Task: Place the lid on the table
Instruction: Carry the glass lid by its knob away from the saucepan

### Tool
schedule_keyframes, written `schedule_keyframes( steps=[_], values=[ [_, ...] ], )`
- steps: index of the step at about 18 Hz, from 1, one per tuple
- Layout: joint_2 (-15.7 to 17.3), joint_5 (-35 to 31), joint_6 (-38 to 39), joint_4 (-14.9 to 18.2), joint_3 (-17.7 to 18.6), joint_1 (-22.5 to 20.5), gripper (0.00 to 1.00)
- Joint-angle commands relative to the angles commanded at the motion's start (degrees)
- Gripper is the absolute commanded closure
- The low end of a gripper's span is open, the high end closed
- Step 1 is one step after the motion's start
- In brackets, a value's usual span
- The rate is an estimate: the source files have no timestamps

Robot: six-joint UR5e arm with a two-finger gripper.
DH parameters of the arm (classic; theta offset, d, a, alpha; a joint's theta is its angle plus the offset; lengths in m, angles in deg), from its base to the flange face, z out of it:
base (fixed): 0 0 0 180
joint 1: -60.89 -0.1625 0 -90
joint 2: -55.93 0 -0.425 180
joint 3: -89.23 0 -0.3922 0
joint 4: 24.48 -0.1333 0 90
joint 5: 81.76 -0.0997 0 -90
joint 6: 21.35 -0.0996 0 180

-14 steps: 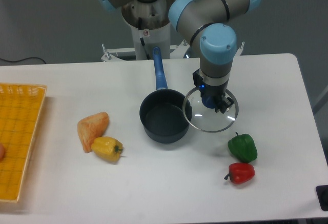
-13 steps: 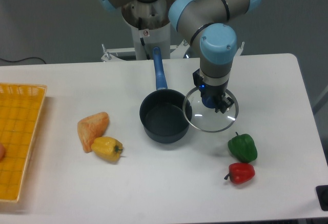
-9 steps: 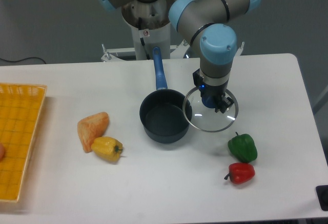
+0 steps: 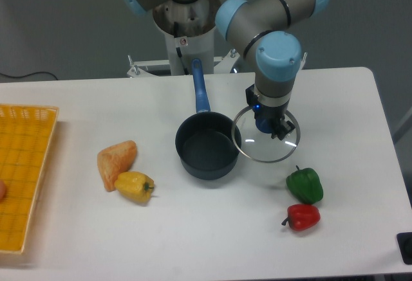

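The clear glass lid [image 4: 261,148] with a thin metal rim hangs just right of the dark blue saucepan [image 4: 206,146], its left edge by the pan's rim. My gripper [image 4: 266,127] points straight down over the lid's middle and is shut on its dark blue knob, which the fingers mostly hide. The lid hangs well above the white table [image 4: 212,229] and does not touch the top.
A green pepper [image 4: 304,185] and a red pepper [image 4: 301,217] lie just below the lid. A yellow pepper [image 4: 134,186] and an orange bread piece [image 4: 116,159] lie left of the pan. A yellow woven tray [image 4: 22,172] sits at the left edge.
The gripper and the lid have shifted slightly to the right and up in the image, away from the saucepan. Nothing else has moved.
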Motion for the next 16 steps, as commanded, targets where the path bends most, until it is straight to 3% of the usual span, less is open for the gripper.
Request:
schedule_keyframes(
  steps=[6,9,16],
  values=[
    [0.00,0.00,-1.15,0.00,0.44,-0.62,0.46],
    [-1.49,0.00,-1.24,-0.18,0.53,-0.53,0.46],
    [-2.37,0.00,-3.95,-2.55,0.97,-1.76,0.45]
  ],
)
